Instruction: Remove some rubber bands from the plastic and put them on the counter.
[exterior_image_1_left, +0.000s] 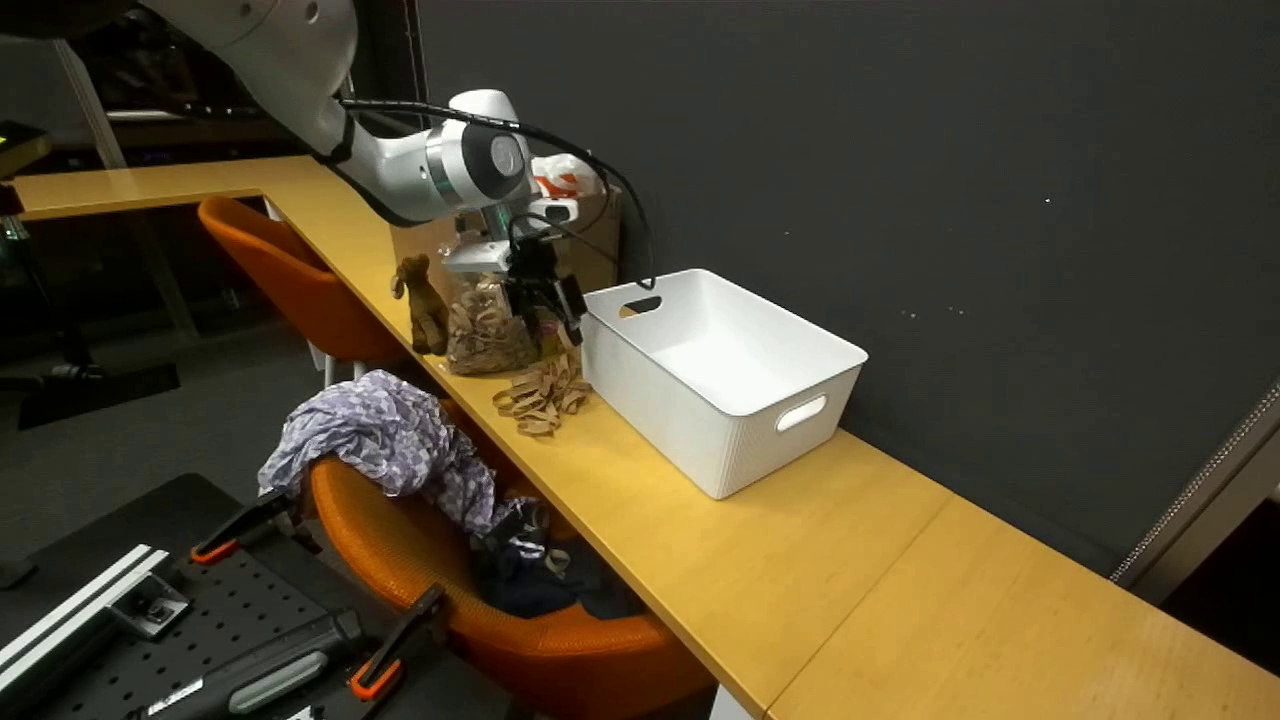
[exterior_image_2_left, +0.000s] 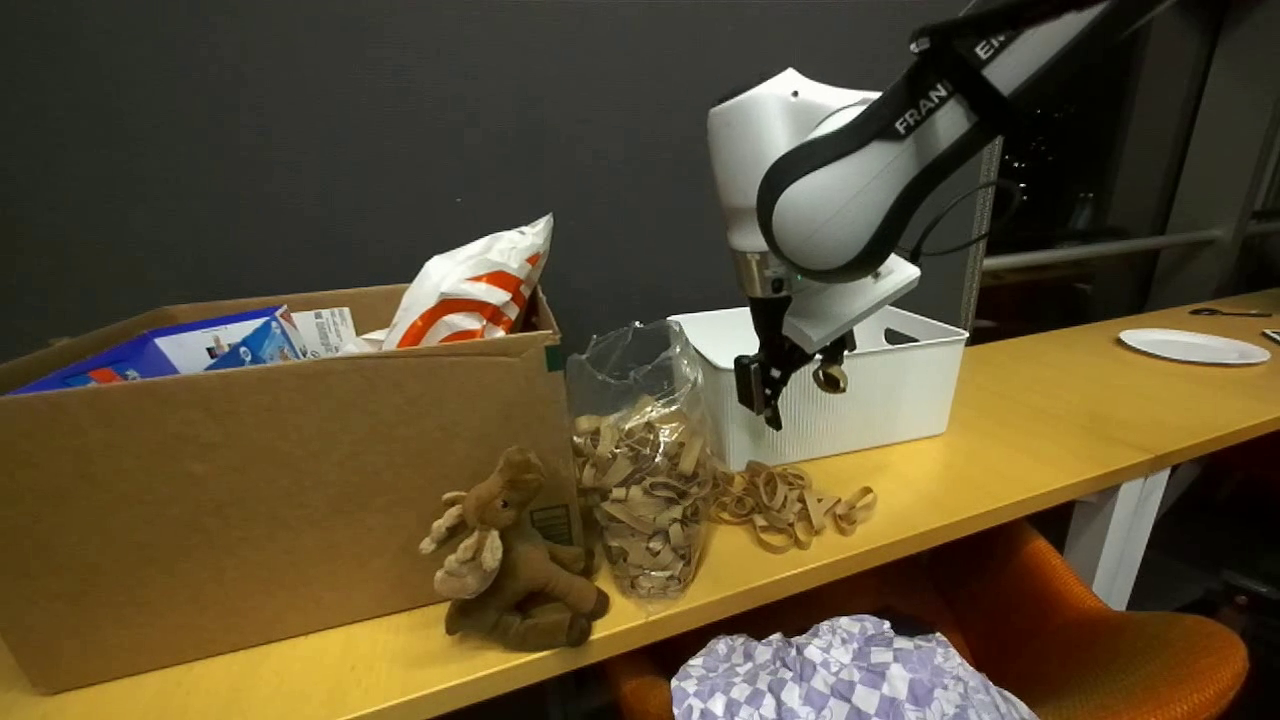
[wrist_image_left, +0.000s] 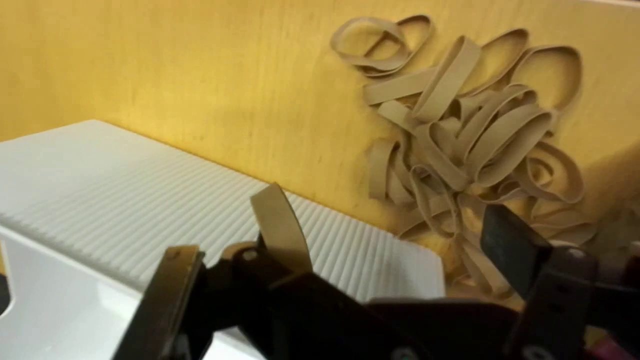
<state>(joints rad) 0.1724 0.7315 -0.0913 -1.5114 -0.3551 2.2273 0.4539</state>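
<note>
The clear plastic bag (exterior_image_1_left: 488, 335) holds many tan rubber bands and stands open on the counter (exterior_image_1_left: 760, 550); it also shows in an exterior view (exterior_image_2_left: 645, 500). A loose pile of rubber bands (exterior_image_2_left: 785, 503) lies on the counter between bag and bin; it fills the right of the wrist view (wrist_image_left: 465, 135). My gripper (exterior_image_2_left: 795, 390) is above the pile, beside the white bin. In the wrist view its fingers (wrist_image_left: 345, 245) stand wide apart with nothing between the tips. One rubber band (wrist_image_left: 282, 225) is looped on the left finger's linkage and hangs there (exterior_image_2_left: 830, 377).
The white ribbed bin (exterior_image_1_left: 660, 390) stands close beside the gripper, against the dark wall. A cardboard box (exterior_image_2_left: 280, 500) and a brown plush moose (exterior_image_2_left: 525, 575) are near the bag. Orange chairs (exterior_image_1_left: 560, 650) stand along the counter's edge. A white plate (exterior_image_2_left: 1195, 347) lies farther along.
</note>
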